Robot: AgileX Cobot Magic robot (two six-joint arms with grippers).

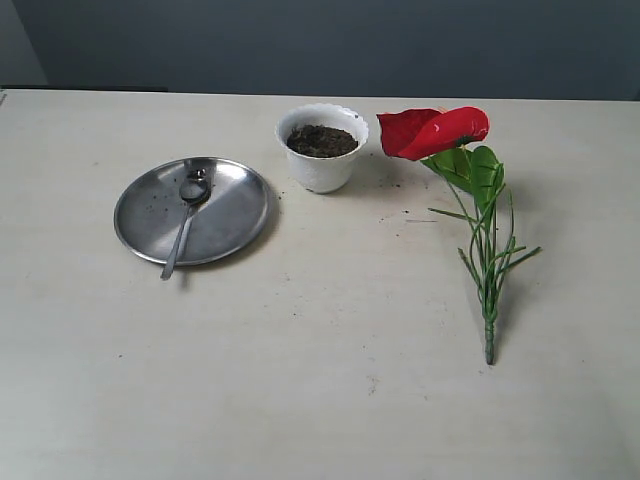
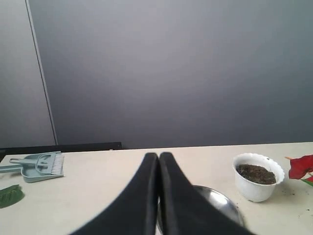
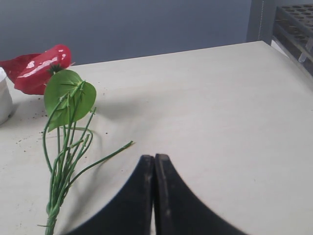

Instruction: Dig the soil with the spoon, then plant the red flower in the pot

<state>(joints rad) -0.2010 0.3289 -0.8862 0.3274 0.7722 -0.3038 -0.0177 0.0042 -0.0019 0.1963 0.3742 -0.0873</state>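
Slim silver metal teaspoon point(image 1: 181, 230) lies on the round steel plate point(image 1: 235, 205), left of the white scalloped pot point(image 1: 322, 165), handle toward the surface's near edge; the nearer left claw point(image 2: 159, 156) and the right claw point(image 3: 154, 159) are both pinched closed, empty

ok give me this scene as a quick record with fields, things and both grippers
pot: upright on table, filled with soil
spoon: lying on steel plate, handle end past the rim
red flower: flat on table beside pot, not planted
left gripper: shut, empty
right gripper: shut, empty
dustpan: on table, apart from the rest
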